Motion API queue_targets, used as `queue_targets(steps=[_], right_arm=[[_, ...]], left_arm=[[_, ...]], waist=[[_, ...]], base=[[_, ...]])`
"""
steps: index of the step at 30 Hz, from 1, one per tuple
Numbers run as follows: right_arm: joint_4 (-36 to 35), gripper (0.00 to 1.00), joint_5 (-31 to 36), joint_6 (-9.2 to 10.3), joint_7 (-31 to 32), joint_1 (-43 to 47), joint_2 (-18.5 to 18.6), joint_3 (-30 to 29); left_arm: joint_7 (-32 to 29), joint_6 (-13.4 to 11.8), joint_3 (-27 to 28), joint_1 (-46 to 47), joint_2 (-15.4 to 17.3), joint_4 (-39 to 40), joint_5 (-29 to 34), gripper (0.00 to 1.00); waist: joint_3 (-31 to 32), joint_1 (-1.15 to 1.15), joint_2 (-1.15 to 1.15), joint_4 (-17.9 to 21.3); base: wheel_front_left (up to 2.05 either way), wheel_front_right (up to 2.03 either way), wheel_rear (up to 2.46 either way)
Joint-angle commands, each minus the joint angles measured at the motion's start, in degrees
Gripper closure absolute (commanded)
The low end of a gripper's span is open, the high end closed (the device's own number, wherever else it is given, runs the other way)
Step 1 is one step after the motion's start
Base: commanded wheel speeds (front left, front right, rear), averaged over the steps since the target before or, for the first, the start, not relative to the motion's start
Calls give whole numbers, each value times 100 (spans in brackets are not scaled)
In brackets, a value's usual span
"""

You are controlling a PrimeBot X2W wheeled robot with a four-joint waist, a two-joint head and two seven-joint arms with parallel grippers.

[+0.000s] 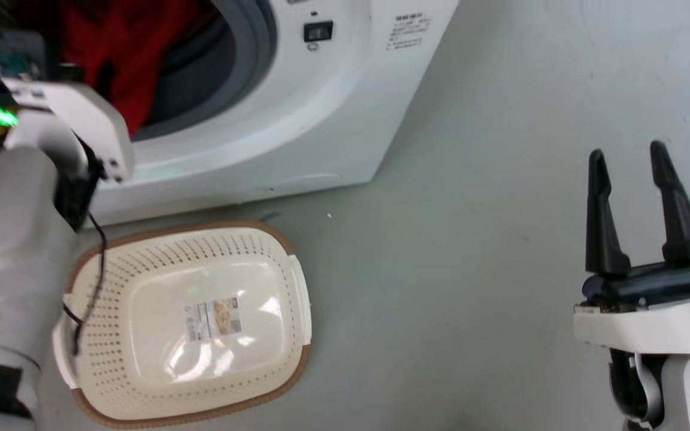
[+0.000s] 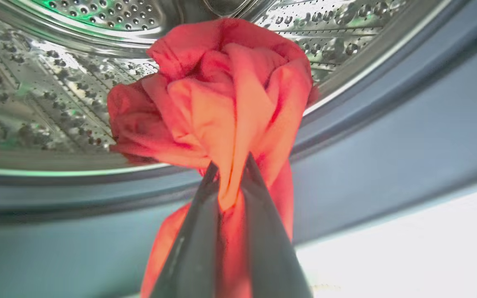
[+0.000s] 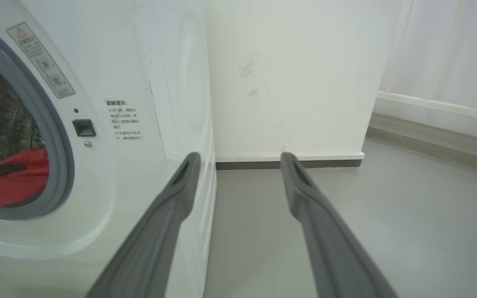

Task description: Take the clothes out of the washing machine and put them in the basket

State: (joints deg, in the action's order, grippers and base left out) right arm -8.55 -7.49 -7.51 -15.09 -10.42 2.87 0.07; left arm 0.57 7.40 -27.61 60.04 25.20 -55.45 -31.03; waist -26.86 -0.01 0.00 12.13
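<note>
Left gripper: I find the two fingers pinched tight on a fold of the red garment, with cloth bunched above the tips and a tail trailing down between them. The bundle sits at the mouth of the washing machine, in front of the steel drum and level with the grey door seal. I cannot tell how much of it is clear of the seal.

Right gripper: fingers spread wide, nothing held, hovering over bare floor well to the right of the machine.

Governing relation: the basket stands empty on the floor just before the machine's lower front edge, below the porthole and on the left arm's side. From the grip, it lies down and back towards me. I judge that the left arm should make the transfer, pulling out before lowering. The trailing cloth may snag on the seal.
</note>
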Motion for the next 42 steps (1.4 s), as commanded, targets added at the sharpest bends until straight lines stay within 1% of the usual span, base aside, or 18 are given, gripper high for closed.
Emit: queue_targets(steps=[1,7,13,19,22,23,27,34,37,42], right_arm=[[40,0,64,4,-12,134,2,-6],[147,0,181,4,-12,504,1,24],[243,0,238,4,-12,872,0,40],[323,0,277,4,-12,1226,0,54],[371,0,278,4,-12,1349,1,52],[371,0,278,4,-12,1349,1,52],[388,0,255,4,-12,1488,1,50],[394,0,213,4,-12,1523,0,75],[389,0,200,4,-12,1479,0,91],[366,0,233,4,-12,1375,0,110]], left_arm=[[152,3,-72,-261,-40,83,-78,100],[628,3,-358,-1151,-124,378,-261,100],[905,3,-556,-1960,-196,781,-389,100],[915,-83,-707,-2782,-259,1398,-449,100],[884,-173,-768,-3219,-249,1788,-503,100],[884,-173,-768,-3219,-249,1788,-503,100],[756,-309,-860,-3758,-147,2338,-536,100],[515,-480,-1030,-4555,-56,3141,-676,100],[463,-579,-1109,-4774,7,3248,-628,100],[453,-622,-1092,-4991,-69,3129,-807,100]], waist=[[499,1,0,-261],[1185,1,0,-481],[1786,1,0,-686],[2244,1,0,-871],[2437,1,0,-920],[2437,1,0,-920],[2606,1,0,-952],[2659,1,0,-905],[2626,1,0,-829],[2458,1,0,-670]], base=[[0,0,0],[0,0,0],[0,0,0],[0,0,0],[0,0,0],[0,0,0],[0,0,0],[0,0,0],[0,0,0],[0,0,0]])
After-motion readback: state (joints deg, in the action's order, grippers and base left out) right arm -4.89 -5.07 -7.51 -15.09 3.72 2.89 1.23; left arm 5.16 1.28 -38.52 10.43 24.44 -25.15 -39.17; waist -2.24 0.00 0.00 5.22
